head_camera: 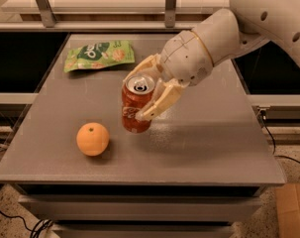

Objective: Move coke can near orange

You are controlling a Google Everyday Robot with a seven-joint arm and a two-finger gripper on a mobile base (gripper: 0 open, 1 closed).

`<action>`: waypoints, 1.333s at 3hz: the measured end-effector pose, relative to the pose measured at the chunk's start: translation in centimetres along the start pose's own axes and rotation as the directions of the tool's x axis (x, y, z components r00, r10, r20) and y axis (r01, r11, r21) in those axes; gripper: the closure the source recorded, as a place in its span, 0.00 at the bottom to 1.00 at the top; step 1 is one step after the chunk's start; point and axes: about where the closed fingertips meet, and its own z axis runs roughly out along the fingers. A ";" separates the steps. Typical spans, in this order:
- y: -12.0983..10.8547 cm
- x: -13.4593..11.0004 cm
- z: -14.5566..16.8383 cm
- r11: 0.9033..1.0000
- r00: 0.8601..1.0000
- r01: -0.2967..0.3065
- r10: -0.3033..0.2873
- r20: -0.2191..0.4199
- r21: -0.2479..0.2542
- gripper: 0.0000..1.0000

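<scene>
The coke can (133,108) is behind and to the right of the orange (92,139), near it but apart, with a strip of bare worktop (214,152) between them. It leans slightly, and I cannot tell whether its base touches the worktop. The gripper (143,90) reaches in from the orange's far right, jaws clenched on the can's sides. Holding it there probably serves to keep the can upright in transit. A green snack bag (100,55) lies well behind the orange, out of the way. Nothing blocks the short gap to the orange.
</scene>
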 end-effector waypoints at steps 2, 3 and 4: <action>1.8 -0.5 2.1 0.998 1.000 0.003 -0.001 0.031 -0.070 1.00; 1.8 -0.3 2.7 0.996 1.000 -0.005 0.007 0.018 -0.094 1.00; 1.9 0.0 3.3 0.992 1.000 -0.012 0.013 0.012 -0.123 1.00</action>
